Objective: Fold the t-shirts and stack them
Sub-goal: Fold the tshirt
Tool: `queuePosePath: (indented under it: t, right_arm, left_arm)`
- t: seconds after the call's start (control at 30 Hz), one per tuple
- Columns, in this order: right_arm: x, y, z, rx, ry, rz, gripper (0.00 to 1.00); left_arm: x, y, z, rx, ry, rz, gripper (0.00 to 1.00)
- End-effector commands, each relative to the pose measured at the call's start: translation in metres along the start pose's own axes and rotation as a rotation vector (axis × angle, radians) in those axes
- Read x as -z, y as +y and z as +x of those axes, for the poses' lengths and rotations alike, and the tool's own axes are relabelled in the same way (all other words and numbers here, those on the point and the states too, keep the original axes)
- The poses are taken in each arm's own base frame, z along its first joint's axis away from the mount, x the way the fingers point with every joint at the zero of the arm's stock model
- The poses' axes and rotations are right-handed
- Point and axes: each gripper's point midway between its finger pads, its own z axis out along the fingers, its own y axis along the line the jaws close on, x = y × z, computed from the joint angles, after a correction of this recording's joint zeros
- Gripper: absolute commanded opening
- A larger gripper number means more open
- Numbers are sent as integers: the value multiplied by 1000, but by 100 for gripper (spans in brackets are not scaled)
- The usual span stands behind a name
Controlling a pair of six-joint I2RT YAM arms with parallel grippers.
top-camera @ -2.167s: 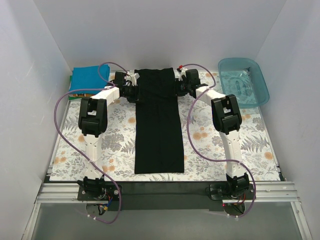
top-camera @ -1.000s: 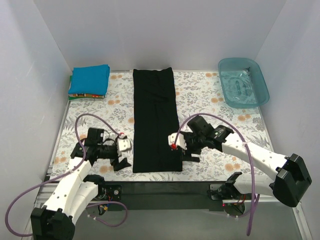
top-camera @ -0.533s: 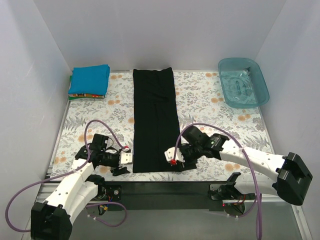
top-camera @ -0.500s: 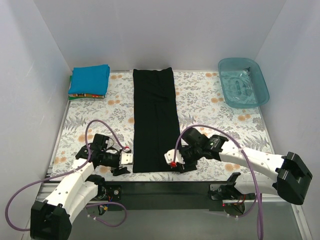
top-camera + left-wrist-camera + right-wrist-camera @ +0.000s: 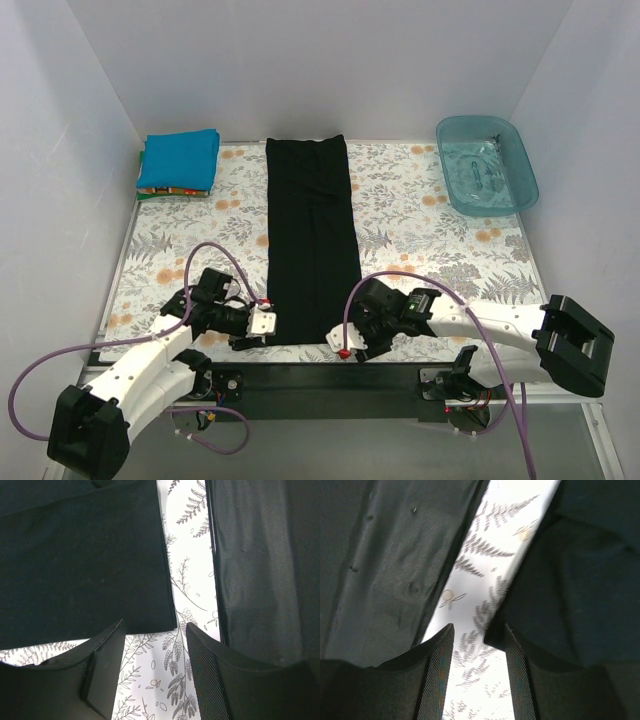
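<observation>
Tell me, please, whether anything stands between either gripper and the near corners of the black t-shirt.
Nothing visible does. The left gripper and right gripper sit at the near corners of the black t-shirt, jaws apart. In both wrist views only bare floral tablecloth shows between the jaws and the cloth's edge.

Under the blue t-shirt [image 5: 180, 160], the lower shirts [image 5: 170, 189] show only thin edges.

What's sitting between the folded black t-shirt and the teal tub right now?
Only bare floral tablecloth separates the black t-shirt from the teal tub. The top external view shows that whole stretch.
</observation>
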Motion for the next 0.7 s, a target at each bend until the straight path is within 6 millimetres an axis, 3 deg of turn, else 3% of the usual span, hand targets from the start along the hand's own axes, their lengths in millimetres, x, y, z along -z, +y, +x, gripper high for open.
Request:
queuePosePath:
  t: [0.0,0.33,0.57,0.67]
  right_arm:
    - [-9,1,6,30,8,21,51]
    - [-18,-3,30,-18,78,84,46]
    - [-7,-11,10,-70,55,84,45]
    - [-11,-2,12,-85,60,36,45]
  left_arm:
    - [-4,2,-2,-25,-9,-2,50]
    - [-12,-2,3,-71,19,19,50]
    - [-11,0,1,-69,17,15,50]
    - [-10,3,-1,-79,23,8,50]
